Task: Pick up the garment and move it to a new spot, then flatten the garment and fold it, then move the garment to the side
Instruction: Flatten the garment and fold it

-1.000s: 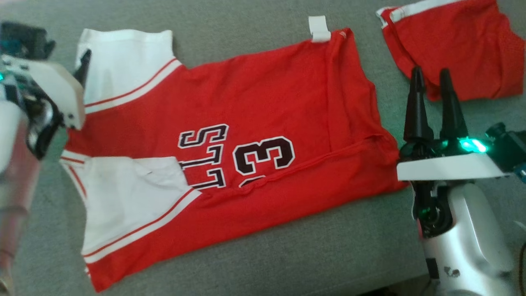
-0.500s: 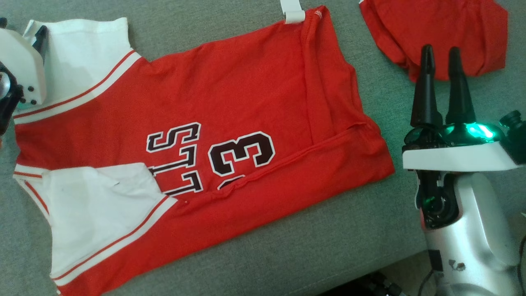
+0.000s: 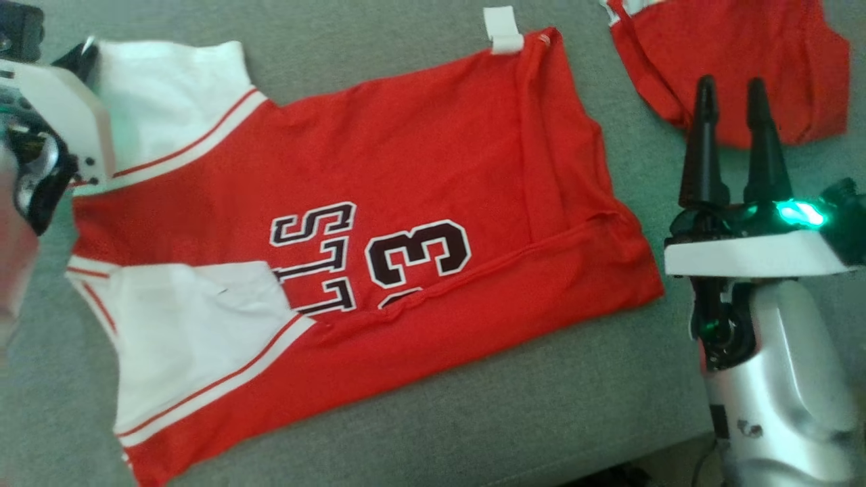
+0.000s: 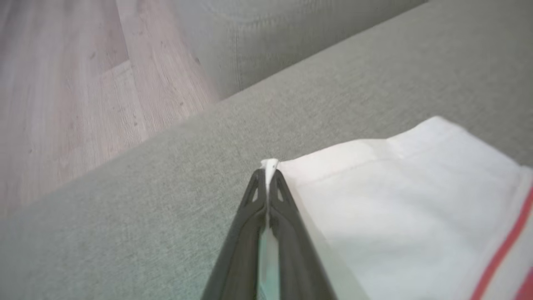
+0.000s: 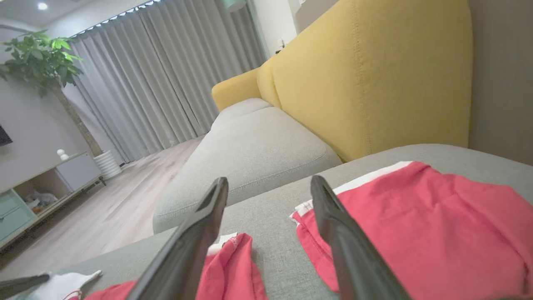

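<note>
At the far left of the head view, the left claw (image 3: 82,54) sits over the top corner of the jersey (image 3: 419,169). Its own wrist view shows the two dark fingers pressed together, with the very tip of the upper white sleeve (image 3: 169,88) pinched between them.

The jersey lies spread across the grey sofa cushion (image 3: 473,406), filling the middle of the frame. Its neck end is to the left and its hem to the right. A second white sleeve (image 3: 189,325) rests at the lower left, and the long lower edge is already turned over onto the red body.

At the right of the frame, the right claw (image 3: 730,84) hovers with its fingers apart, holding nothing. Its tips point toward another red garment (image 3: 744,47) in the upper right corner.

This looks like the start of a fold. The grip holds only a sliver of cloth and could slip. A low, slow lift, laying the sleeve over the red body, seems wise. Pulling sideways would likely drag the whole jersey out of square.
</note>
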{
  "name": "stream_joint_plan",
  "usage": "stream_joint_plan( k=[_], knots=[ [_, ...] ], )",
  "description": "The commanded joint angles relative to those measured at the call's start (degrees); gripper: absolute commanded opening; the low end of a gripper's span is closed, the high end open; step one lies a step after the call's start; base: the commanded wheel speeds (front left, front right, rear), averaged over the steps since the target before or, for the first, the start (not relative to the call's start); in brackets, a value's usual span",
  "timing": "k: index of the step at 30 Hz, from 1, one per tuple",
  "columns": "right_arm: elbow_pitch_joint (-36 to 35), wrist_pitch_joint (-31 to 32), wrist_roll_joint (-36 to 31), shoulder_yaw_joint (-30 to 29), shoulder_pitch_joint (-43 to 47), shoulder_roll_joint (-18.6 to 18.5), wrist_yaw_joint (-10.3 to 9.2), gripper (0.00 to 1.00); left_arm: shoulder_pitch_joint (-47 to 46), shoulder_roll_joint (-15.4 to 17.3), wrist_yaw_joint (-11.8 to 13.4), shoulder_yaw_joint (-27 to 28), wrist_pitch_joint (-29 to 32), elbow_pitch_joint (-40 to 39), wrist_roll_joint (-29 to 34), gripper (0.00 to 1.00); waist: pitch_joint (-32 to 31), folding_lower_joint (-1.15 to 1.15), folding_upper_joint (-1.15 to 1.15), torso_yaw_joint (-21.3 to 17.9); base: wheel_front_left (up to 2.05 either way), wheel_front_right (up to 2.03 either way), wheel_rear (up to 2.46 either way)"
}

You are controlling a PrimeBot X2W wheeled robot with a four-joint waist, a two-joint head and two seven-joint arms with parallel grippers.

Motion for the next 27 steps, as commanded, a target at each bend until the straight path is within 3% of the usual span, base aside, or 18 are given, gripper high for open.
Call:
stream_joint_plan(
  k=[1, 5, 12, 18, 27],
  knots=[
    [-0.75, -0.35, -1.8, 1.27, -1.94, -0.27, 0.39, 1.0, -2.23, 1.7, 0.13, 1.88, -2.99, -1.72, 0.08, 0.0, -1.59, 0.0, 0.0, 1.82, 0.0, 0.0, 0.0],
    [2.09, 3.07, -6.7, 1.32, -4.93, -0.27, 0.39, 1.0, -1.88, 0.2, 1.14, 1.45, -9.99, -3.81, 1.69, 0.0, -3.51, 0.0, 0.0, 4.81, 0.0, 0.0, 0.0],
    [10.03, 16.4, -11.08, 0.46, -11.73, -0.65, 0.39, 1.0, 2.88, -1.66, 4.02, 0.15, -15.73, -11.97, 3.02, 0.0, -5.28, 0.0, 0.0, 10.27, 0.0, 0.0, 0.0],
    [21.63, 23.83, -15.5, -0.52, -17.93, -4.37, 0.39, 1.0, 7.96, -2.07, 7.52, -0.04, -15.71, -22.03, 2.3, 0.0, -5.32, 0.0, 0.0, 13.6, 0.0, 0.0, 0.0],
    [36.41, 25.38, -20.42, -0.18, -25.18, -7.06, 0.39, 1.0, 11.1, -1.29, 9.84, -1.72, -12.52, -32.34, 2.58, 0.0, -4.58, 0.0, 0.0, 15.61, 0.0, 0.0, 0.0]
  ],
)
